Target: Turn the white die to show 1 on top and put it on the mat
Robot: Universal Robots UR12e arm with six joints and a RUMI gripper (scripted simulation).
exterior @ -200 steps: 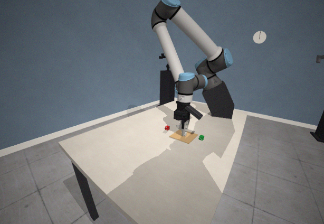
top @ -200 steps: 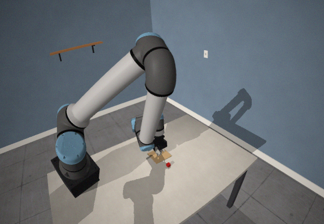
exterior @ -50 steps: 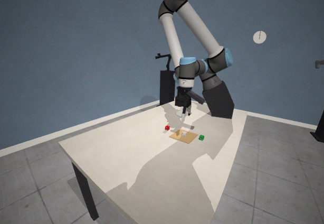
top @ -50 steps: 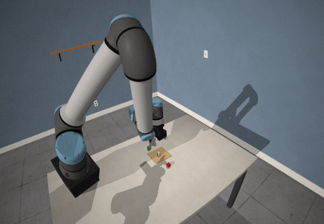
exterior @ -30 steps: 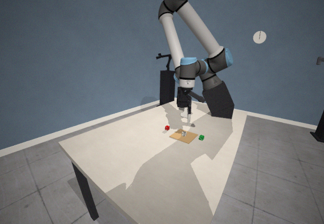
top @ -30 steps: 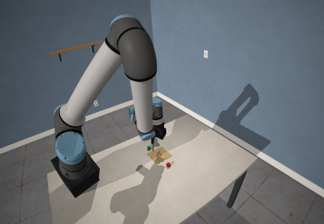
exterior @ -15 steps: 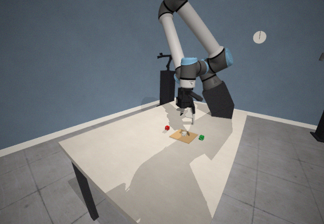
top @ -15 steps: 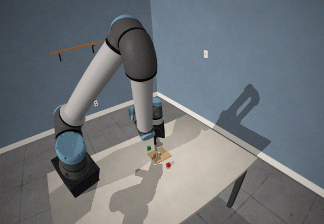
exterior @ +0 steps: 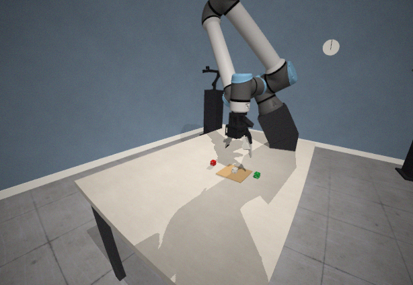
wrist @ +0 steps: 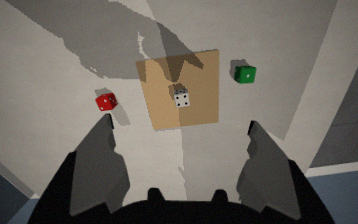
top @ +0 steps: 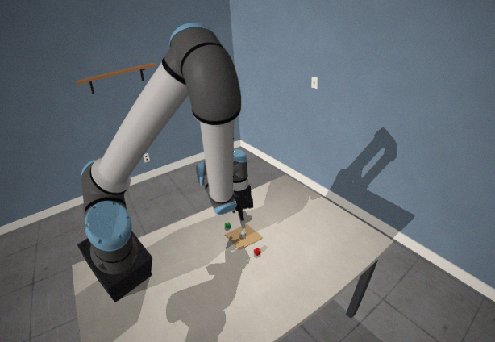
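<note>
The white die (top: 243,233) (exterior: 235,170) (wrist: 181,98) lies flat near the middle of the tan mat (top: 255,238) (exterior: 225,173) (wrist: 202,112). In the wrist view its top face shows four pips; a side face with several pips shows at its far edge. My gripper (exterior: 239,152) (wrist: 181,118) is open and empty, above the mat area and clear of the white die. The green die (top: 227,225) (exterior: 257,175) (wrist: 245,74) sits on the table beside the mat, with 1 on top. The red die (top: 257,252) (exterior: 213,163) (wrist: 106,101) sits beside the opposite side of the mat.
All three dice stand on the pale table (top: 317,242) (exterior: 146,188), the red and green ones off the mat. The arm's dark base (top: 115,278) (exterior: 281,131) stands at one end of the table. Arm shadows fall across the table and part of the mat.
</note>
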